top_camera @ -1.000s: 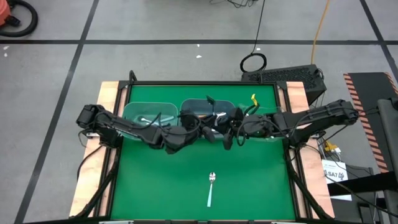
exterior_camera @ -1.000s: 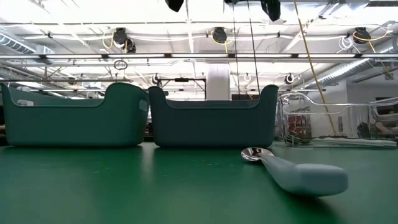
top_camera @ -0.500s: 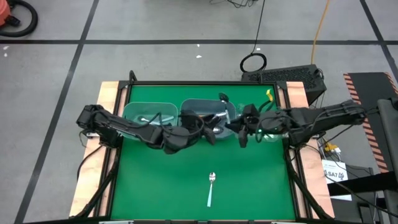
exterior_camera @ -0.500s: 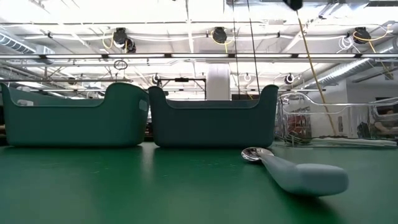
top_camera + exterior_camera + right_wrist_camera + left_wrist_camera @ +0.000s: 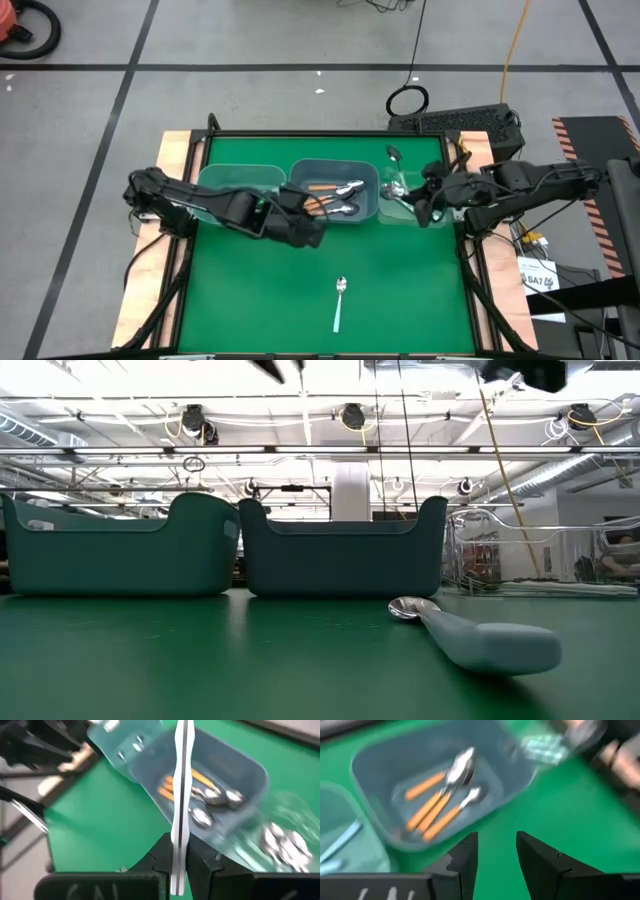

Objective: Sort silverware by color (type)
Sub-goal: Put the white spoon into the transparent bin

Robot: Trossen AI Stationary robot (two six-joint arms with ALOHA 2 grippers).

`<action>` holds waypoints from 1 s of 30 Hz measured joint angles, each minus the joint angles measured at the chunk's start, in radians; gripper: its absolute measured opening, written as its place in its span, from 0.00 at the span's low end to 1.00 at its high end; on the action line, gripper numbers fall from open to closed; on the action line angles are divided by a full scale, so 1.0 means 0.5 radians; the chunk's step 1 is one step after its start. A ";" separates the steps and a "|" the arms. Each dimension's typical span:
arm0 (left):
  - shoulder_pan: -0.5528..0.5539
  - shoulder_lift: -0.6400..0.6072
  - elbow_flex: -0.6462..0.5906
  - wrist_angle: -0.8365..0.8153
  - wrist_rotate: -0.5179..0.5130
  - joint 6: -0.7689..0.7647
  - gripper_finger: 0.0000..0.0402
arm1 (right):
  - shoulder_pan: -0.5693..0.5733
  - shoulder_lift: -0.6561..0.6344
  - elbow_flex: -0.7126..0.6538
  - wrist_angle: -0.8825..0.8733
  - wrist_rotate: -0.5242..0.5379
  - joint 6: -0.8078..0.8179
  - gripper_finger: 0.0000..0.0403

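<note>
- Three bins along the tabletop's (image 5: 240,290) far edge hold most spoons: the middle bin (image 5: 333,167) has the orange ones (image 5: 431,809), the left bin (image 5: 225,176) light blue, the right bin (image 5: 395,196) several more.
- One light-blue spoon (image 5: 339,304) lies loose near the front; by my judgement it is the last to sort.
- Right fingers (image 5: 178,854) are clamped on a pale spoon handle (image 5: 181,775), above the right bin.
- Left fingers (image 5: 495,851) are apart and empty, just in front of the middle bin.
</note>
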 joint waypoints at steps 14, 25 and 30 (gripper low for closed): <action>-0.202 0.320 0.001 -0.044 0.386 -0.449 0.35 | 0.000 0.000 -0.001 -0.692 -0.192 -0.114 0.07; -0.279 0.596 -0.002 0.174 0.826 -0.552 0.63 | -0.080 0.025 -0.253 -0.784 -0.425 -0.142 0.07; -0.307 0.608 -0.002 0.183 0.824 -0.648 0.75 | -0.189 0.026 -0.369 -0.797 -0.565 -0.203 0.07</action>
